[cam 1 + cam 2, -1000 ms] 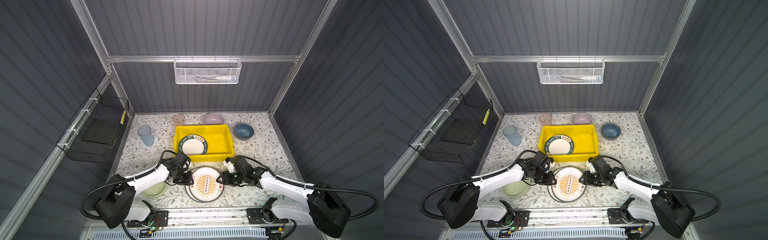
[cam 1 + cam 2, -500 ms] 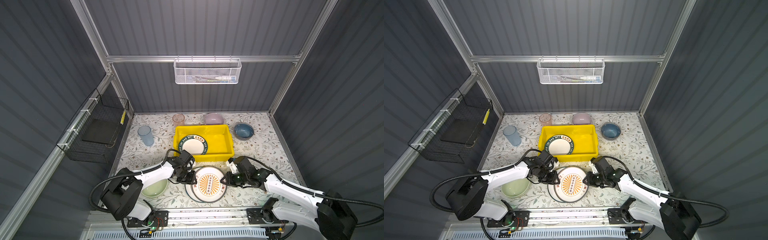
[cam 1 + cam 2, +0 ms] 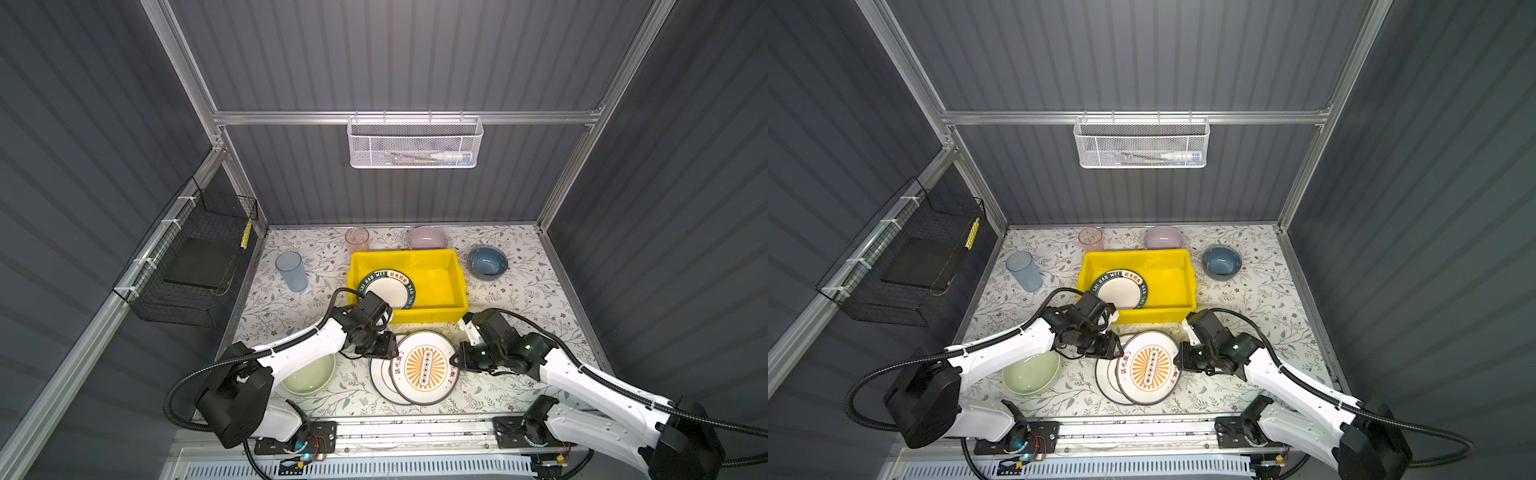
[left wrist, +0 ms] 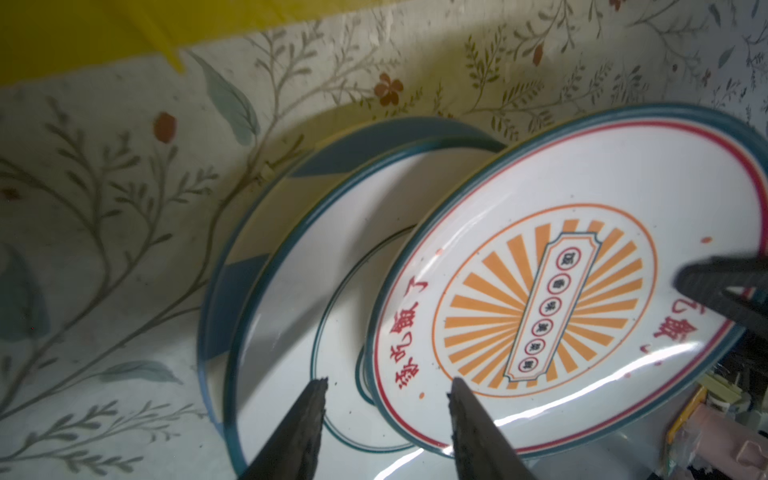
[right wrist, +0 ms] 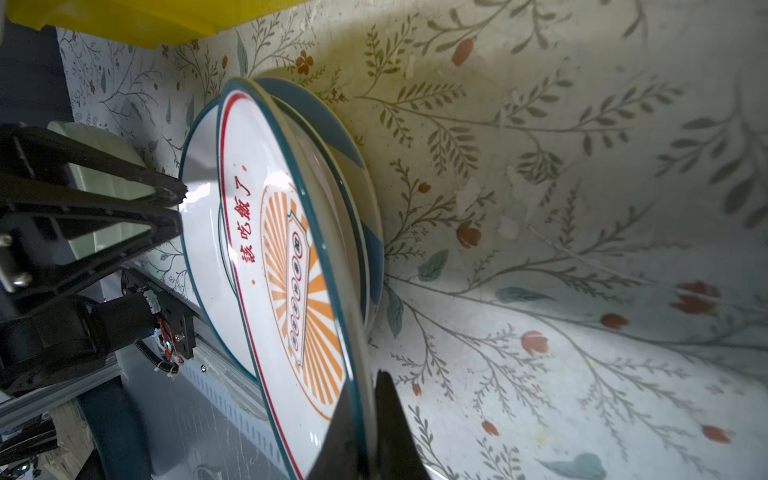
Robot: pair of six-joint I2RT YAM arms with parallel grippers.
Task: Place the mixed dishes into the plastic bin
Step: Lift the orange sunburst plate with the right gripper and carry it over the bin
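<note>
The orange sunburst plate (image 3: pixel 424 368) (image 3: pixel 1148 368) lies tilted on a stack of two plates, a white teal-rimmed one (image 4: pixel 291 270) over a blue-white striped one (image 4: pixel 232 291). My right gripper (image 3: pixel 455 359) (image 5: pixel 368 390) is shut on the sunburst plate's right rim. At the plate's left rim, my left gripper (image 3: pixel 388 348) (image 4: pixel 387 382) stands open, gripping nothing. The yellow plastic bin (image 3: pixel 436 286) behind holds the green-rimmed lettered plate (image 3: pixel 386 289). On the table stand a pale green bowl (image 3: pixel 309 374), lilac bowl (image 3: pixel 427 237), blue bowl (image 3: pixel 487 262), pink tumbler (image 3: pixel 357 240) and blue tumbler (image 3: pixel 291 271).
A black wire basket (image 3: pixel 195 266) hangs on the left wall and a white mesh basket (image 3: pixel 415 143) on the back wall. The bin's front wall stands just behind both grippers. A metal rail (image 3: pixel 415 428) runs along the table's front edge.
My right gripper has shut on the sunburst plate's right rim. My left gripper has opened. The plate has slid right, off-centre on the stack, and both arms have shifted slightly.
</note>
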